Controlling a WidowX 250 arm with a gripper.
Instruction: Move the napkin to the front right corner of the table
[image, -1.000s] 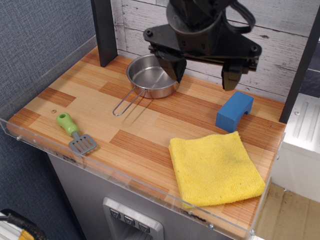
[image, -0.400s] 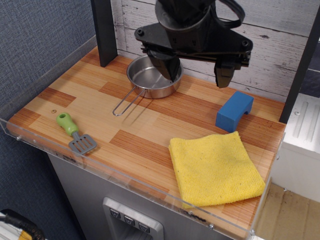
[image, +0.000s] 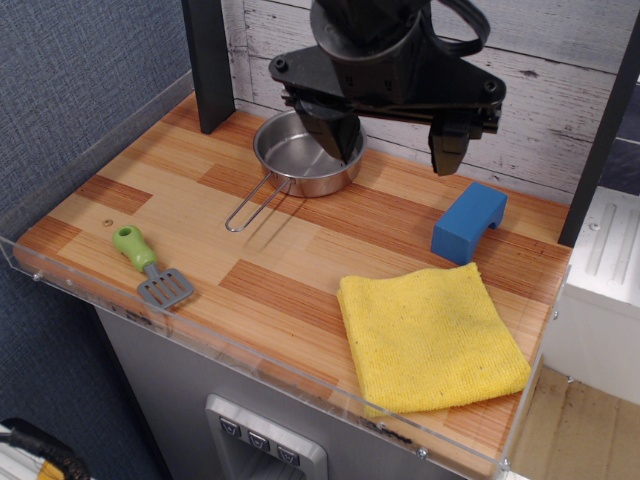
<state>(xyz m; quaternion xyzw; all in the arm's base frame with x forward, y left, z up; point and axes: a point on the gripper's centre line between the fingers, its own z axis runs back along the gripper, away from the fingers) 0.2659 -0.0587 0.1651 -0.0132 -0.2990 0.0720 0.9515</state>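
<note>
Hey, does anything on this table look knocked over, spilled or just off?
Nothing stands out. The napkin lies flat, slightly askew to the table edge. The pan, spatula and blue block look undisturbed, and the open gripper holds nothing.

We see a big black gripper (image: 393, 140) with a round body, a wide flat bar, two pointy dark fingers (image: 448, 150), small screws and a looping black cable.
</note>
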